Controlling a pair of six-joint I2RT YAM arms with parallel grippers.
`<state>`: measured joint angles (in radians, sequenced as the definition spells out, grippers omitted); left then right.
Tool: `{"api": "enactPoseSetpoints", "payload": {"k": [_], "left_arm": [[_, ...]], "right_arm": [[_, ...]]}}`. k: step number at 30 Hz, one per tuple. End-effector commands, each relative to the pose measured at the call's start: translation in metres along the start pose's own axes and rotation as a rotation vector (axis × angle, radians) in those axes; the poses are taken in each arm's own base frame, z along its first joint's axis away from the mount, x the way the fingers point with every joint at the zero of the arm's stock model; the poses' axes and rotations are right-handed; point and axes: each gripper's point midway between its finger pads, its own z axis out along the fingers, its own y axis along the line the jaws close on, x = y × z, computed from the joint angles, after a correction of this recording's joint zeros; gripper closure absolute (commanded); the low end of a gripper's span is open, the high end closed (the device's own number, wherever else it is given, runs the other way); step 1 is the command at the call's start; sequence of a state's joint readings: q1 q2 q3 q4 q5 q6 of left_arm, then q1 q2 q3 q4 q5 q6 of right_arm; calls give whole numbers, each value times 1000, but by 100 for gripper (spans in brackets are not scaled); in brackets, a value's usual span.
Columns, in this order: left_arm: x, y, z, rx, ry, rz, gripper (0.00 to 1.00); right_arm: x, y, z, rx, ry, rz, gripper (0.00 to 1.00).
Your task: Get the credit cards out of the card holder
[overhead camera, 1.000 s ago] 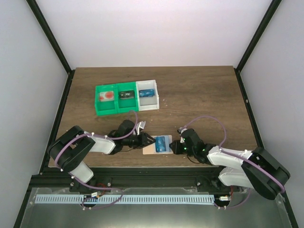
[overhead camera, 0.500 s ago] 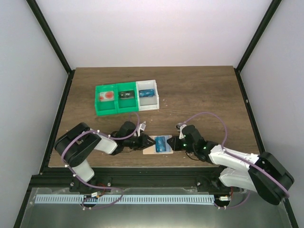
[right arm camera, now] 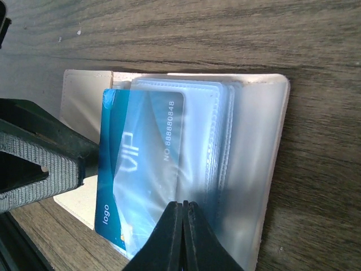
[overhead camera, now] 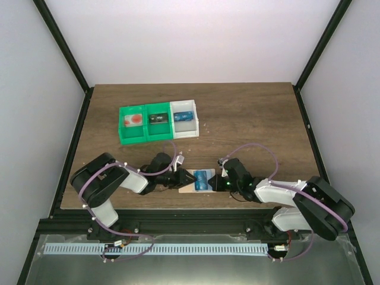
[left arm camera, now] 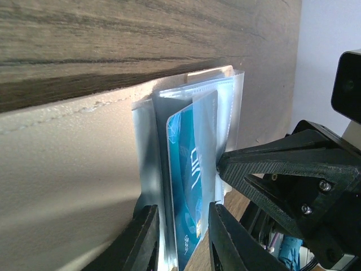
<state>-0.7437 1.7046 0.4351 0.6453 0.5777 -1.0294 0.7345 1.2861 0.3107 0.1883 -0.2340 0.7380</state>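
The tan card holder lies open near the table's front edge, its clear sleeves fanned up. A light blue credit card sticks partway out of a sleeve. My left gripper comes in from the left, its jaws part open around the card and the sleeves beside it. From the right, my right gripper has its jaws pressed together on the edge of a clear sleeve. Its tip also shows in the left wrist view.
A green two-compartment bin and a white bin stand side by side at the back left, each with a small item inside. The table's front edge runs just in front of the holder, close to both arm bases.
My right gripper has moved slightly left at the holder and shut on a sleeve edge. The left gripper has stayed at the holder's left side, closing slightly.
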Motion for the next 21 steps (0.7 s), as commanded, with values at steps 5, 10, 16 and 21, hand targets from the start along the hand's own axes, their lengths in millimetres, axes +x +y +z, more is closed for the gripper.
{"api": "enactPoseSetpoints", "payload": {"k": [5,10,16,21], "left_arm": [[4,-1,8,26,21,-3,73],[7,-3,11,41,27,-8,74],[7,-3,10,40,23,-6,80],[6,-3,10,37,25,-4,85]], "right_arm": [[11,-13,3,24,26,42,99],[12,-13,4,24,30,43,99],[13,-13,4,25,31,41,100],[13,-14,4,25,31,42,100]]}}
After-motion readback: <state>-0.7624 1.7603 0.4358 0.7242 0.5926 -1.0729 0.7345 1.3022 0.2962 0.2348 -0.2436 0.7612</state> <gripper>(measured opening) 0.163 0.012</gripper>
